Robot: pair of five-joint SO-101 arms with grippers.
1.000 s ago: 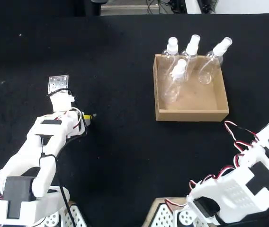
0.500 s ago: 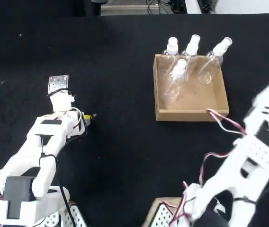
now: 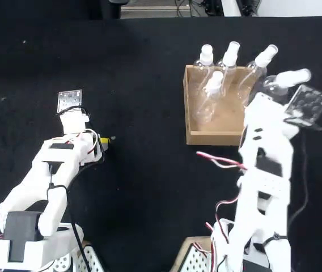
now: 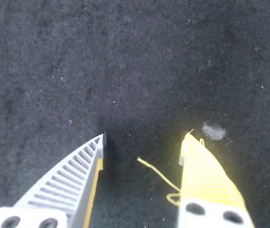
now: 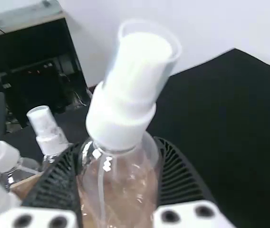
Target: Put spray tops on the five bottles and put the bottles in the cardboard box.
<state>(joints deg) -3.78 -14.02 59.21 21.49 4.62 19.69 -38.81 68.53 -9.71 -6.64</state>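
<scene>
A black tabletop (image 3: 149, 68) is seen from above, with one arm at each side. On the left, the left gripper (image 3: 105, 140) is lowered close to the cloth, well apart from the box (image 3: 229, 137). In its wrist view the left gripper (image 4: 144, 142) is shown open, its two fingers spread wide with nothing between them. A loose yellow thread (image 4: 156, 173) is curled by the yellow finger, and a speck of lint (image 4: 214, 132) lies on the cloth just beyond that finger's tip. On the right, the arm is stretched out to the box's right side. A clear bottle (image 3: 283, 81) is gripped by the right gripper (image 3: 273, 89) and is held tilted over the box's right wall, near the far corner, with its white spray top (image 3: 300, 75) pointing out past the box. In the right wrist view the bottle (image 5: 118, 190) is clamped at its shoulder between the black fingers of the right gripper (image 5: 118, 161), and the spray top (image 5: 130, 80) is seated on its neck. Four other bottles (image 3: 209, 102) are already in the box, each fitted with a white top. Three of them are leaned against the far wall, and their tops stick out over the rim.
</scene>
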